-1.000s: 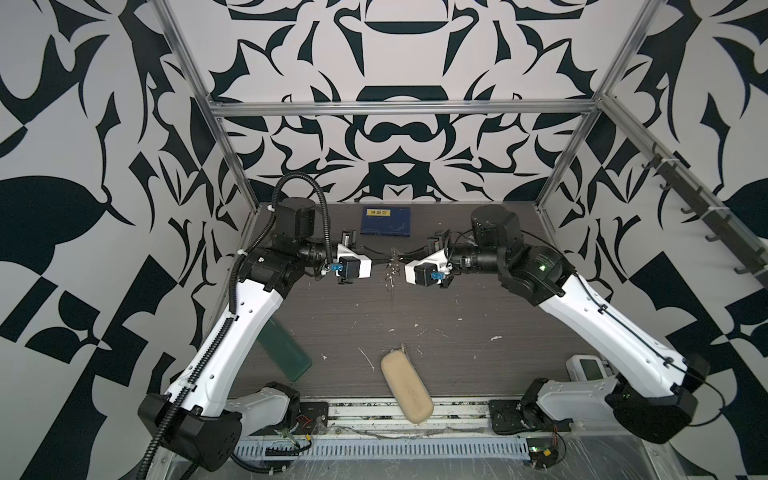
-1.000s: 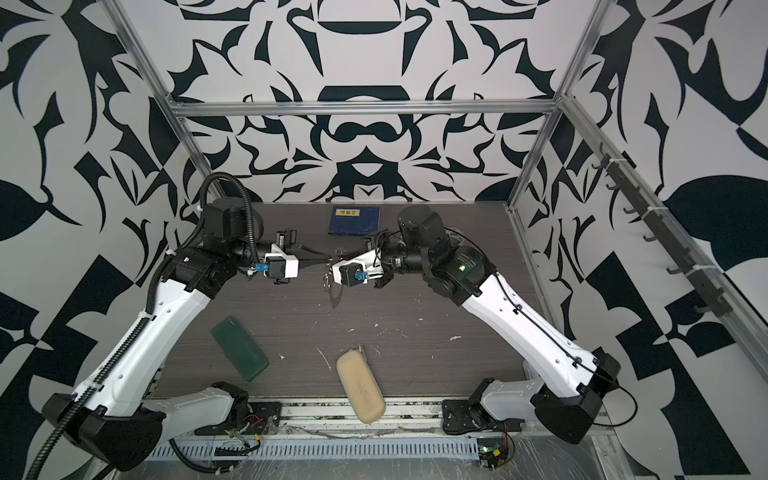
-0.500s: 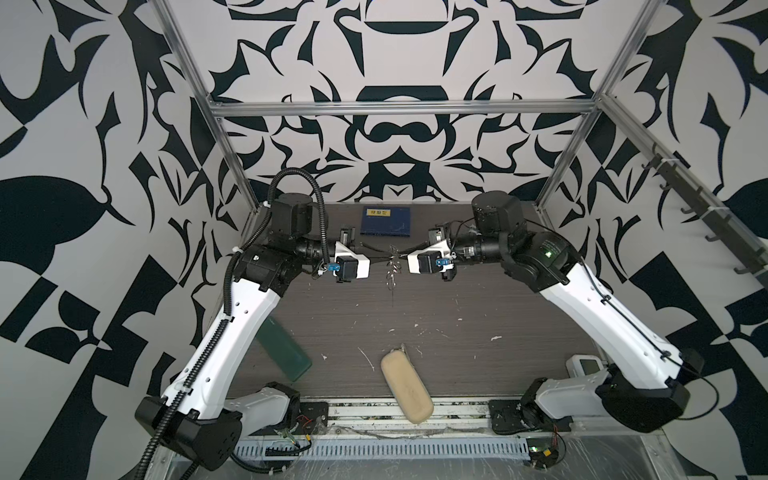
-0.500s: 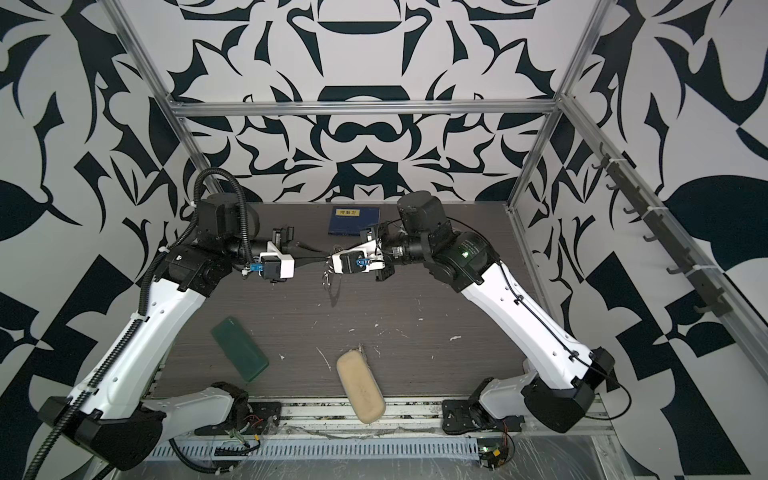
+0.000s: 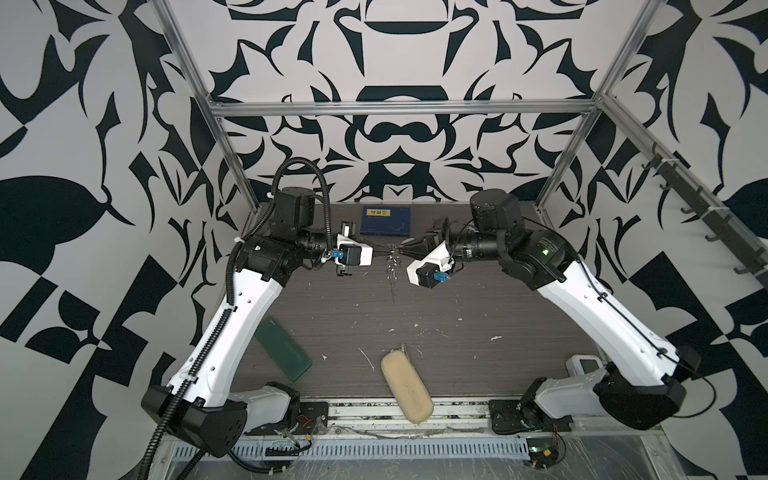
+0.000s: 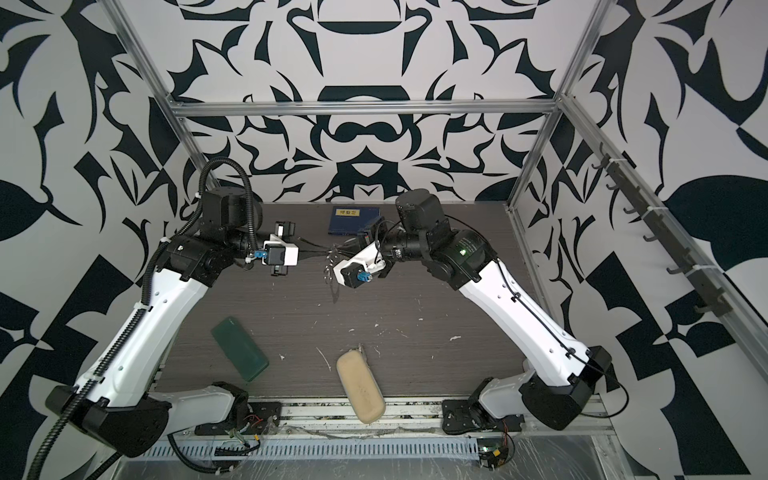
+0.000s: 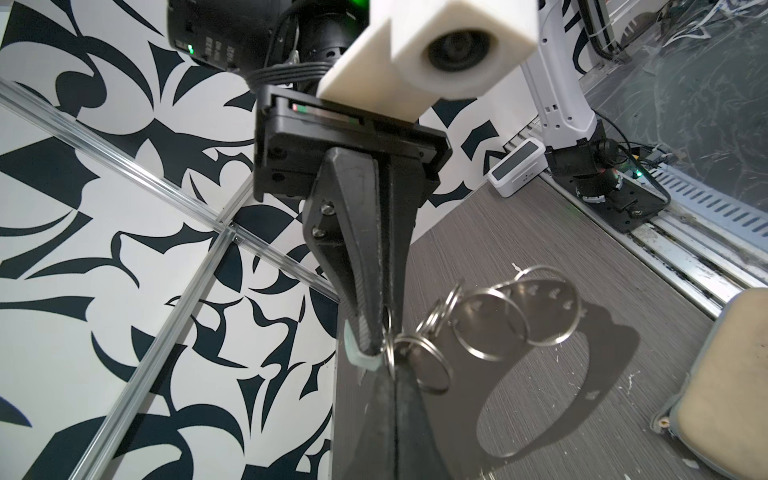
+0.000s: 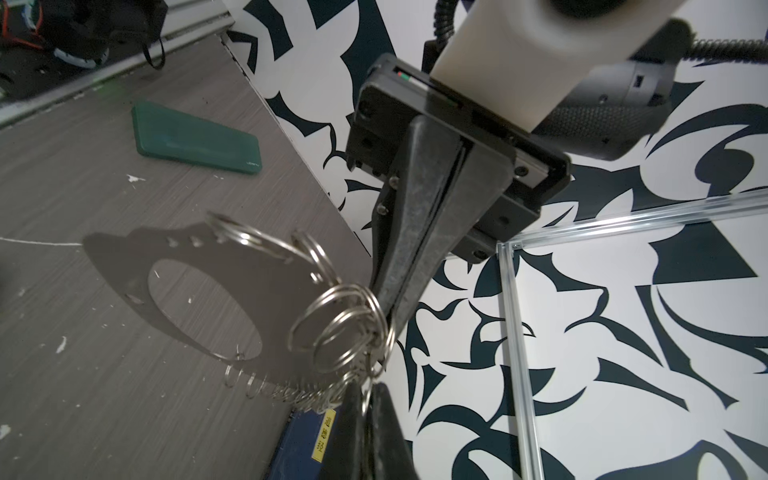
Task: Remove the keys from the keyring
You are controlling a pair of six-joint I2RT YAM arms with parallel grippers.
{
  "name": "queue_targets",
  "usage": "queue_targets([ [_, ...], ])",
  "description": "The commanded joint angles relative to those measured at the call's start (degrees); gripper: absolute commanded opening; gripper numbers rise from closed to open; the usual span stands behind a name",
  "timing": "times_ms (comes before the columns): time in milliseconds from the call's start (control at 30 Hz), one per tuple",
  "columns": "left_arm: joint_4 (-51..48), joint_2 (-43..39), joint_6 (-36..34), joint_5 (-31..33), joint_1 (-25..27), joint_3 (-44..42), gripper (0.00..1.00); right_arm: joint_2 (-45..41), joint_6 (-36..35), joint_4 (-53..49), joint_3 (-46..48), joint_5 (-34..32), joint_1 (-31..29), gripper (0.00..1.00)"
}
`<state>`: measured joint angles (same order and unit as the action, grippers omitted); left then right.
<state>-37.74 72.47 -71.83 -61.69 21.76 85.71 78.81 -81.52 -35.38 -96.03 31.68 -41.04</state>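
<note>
The keyring (image 7: 432, 345), a bunch of silvery wire rings and link chain, hangs above the dark wood-grain table (image 5: 457, 299) near the middle of its far edge. Both arms reach inward with level wrists. The left gripper (image 5: 383, 254) and right gripper (image 5: 404, 249) meet tip to tip, clenched on the keyring. A pale-headed metal key (image 7: 358, 353) sits at the right tip.

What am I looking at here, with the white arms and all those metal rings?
Two robot arms stand at a table, each ending in a two-fingered pincer, a gripper. Two pictures come from one camera head looking down on the scene; two come from cameras on the arms' wrists. The left gripper and right gripper are both shut on the keyring, a bunch of wire rings with a chain, held aloft between them. A pale bit at the right gripper's tip may be a key's head. On the table lie a green flat case, a beige pouch, a blue booklet and white flecks.
</note>
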Motion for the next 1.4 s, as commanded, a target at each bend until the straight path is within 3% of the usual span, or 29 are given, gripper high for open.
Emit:
queue_targets([
  [0, -5.99, -0.52, 2.06, -4.66, -0.84, 1.26, 0.00, -1.78, -3.97, 6.15, -1.76, -9.33, 2.36, 0.00],
  [200, -8.62, 0.13, 1.97, -4.23, -0.83, 2.09, 0.00, -0.93, -5.63, 5.28, -6.18, -7.87, 2.35, 0.00],
  [333, -8.51, 0.08, 3.18, -5.40, -0.78, 3.07, 0.00, -0.42, 0.90, 5.90, -9.45, -0.84, 2.36, 0.00],
  [433, -8.31, 2.59, 5.08, -7.01, -0.80, 4.13, 0.00, -0.52, 1.87, 8.30, -7.83, 1.42, 2.34, 0.00],
  [533, -8.67, 2.98, 6.22, -6.85, -0.80, 4.82, 0.00, -0.87, -5.85, 13.37, -2.98, -2.82, 2.01, 0.00],
  [667, -12.84, 3.26, 6.69, -4.93, -0.89, 5.90, 0.00, 0.86, -17.14, 11.60, -4.92, -9.61, 1.69, 0.00],
  [833, -15.65, 4.09, 5.21, -3.29, -0.91, 7.33, 0.00, 2.89, -13.61, 4.59, -11.57, -5.36, 0.76, 0.00],
  [933, -18.15, 4.84, 1.97, -2.62, -0.87, 8.31, 0.00, 3.86, -6.93, 3.37, -14.90, -0.26, 0.67, 0.00],
  [1133, -17.96, 4.70, 0.00, -0.98, -0.91, 8.55, 0.00, 7.89, -1.24, -3.61, -23.33, 4.56, 0.69, 0.00],
  [1367, -16.66, 3.68, -1.90, -3.37, -1.17, 7.98, 0.00, 8.65, 5.67, -2.25, -24.47, 9.86, 0.83, 0.00],
])
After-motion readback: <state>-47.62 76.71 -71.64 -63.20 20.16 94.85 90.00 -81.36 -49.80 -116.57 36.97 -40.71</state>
